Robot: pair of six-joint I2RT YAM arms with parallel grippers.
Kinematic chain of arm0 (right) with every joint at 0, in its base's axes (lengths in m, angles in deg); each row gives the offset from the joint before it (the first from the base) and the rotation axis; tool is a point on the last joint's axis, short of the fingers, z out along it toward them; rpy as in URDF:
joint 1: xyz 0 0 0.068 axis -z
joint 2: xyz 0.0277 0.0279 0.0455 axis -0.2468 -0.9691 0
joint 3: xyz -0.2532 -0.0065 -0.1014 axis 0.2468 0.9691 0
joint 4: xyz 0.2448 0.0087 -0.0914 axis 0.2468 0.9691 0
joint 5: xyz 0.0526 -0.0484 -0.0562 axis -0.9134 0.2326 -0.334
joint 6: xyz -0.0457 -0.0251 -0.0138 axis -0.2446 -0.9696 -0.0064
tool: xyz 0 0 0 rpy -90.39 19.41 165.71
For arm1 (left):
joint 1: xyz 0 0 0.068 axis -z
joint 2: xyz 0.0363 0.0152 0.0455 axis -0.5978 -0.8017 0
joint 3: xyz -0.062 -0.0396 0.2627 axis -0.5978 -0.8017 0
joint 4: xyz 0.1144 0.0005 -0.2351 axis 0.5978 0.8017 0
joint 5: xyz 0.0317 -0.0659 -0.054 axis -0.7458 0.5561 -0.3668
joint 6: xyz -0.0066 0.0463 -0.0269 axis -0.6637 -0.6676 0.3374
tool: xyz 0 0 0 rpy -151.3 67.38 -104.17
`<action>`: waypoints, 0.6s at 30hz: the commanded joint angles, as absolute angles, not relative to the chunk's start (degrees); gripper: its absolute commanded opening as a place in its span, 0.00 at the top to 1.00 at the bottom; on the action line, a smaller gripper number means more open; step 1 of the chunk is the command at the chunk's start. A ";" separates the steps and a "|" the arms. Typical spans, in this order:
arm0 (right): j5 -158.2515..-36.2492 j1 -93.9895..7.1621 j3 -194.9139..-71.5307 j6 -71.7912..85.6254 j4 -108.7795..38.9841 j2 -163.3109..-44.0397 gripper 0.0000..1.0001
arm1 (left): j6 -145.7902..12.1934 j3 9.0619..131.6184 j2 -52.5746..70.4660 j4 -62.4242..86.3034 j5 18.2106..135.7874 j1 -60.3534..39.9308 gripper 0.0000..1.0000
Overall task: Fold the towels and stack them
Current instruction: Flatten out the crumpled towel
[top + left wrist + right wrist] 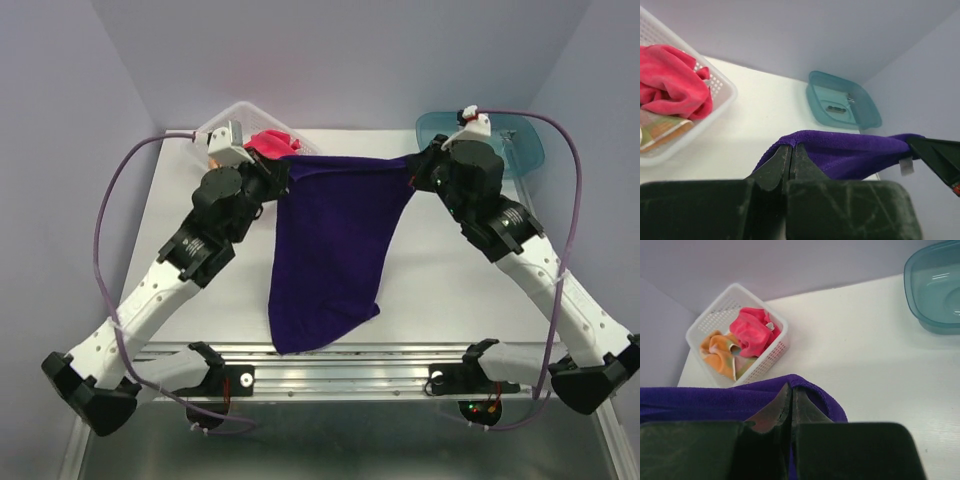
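Two corners of the purple towel are being pinched, one by the left gripper, one by the right gripper; it's hanging spread over the centre of the table. I'm aiming to lower both corners level and taut, laying it flat.

White arms, black joints, purple cables, dark grippers

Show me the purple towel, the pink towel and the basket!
purple towel (330,250): top view, middle of the hanging cloth.
pink towel (754,332): right wrist view, middle of the bunch.
basket (720,307): right wrist view, far mesh wall.
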State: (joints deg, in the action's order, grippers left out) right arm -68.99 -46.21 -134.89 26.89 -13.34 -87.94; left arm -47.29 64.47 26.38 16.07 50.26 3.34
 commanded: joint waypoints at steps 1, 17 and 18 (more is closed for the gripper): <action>-62.54 -45.93 -145.81 22.43 -15.37 -90.61 0.99 | -50.07 72.86 22.31 11.76 60.90 -4.00 1.00; -88.63 -45.93 -163.05 25.58 -5.09 -80.78 0.99 | -44.20 79.82 32.14 4.99 96.85 -4.45 1.00; -89.25 -45.93 -163.40 26.20 -4.39 -79.82 0.99 | -43.41 80.26 32.23 4.90 98.08 -4.45 1.00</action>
State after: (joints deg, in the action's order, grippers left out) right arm -83.37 -46.21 -160.98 24.02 -6.76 -81.64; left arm -46.70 76.95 31.82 9.64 87.83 -4.18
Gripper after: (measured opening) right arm 0.021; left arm 0.026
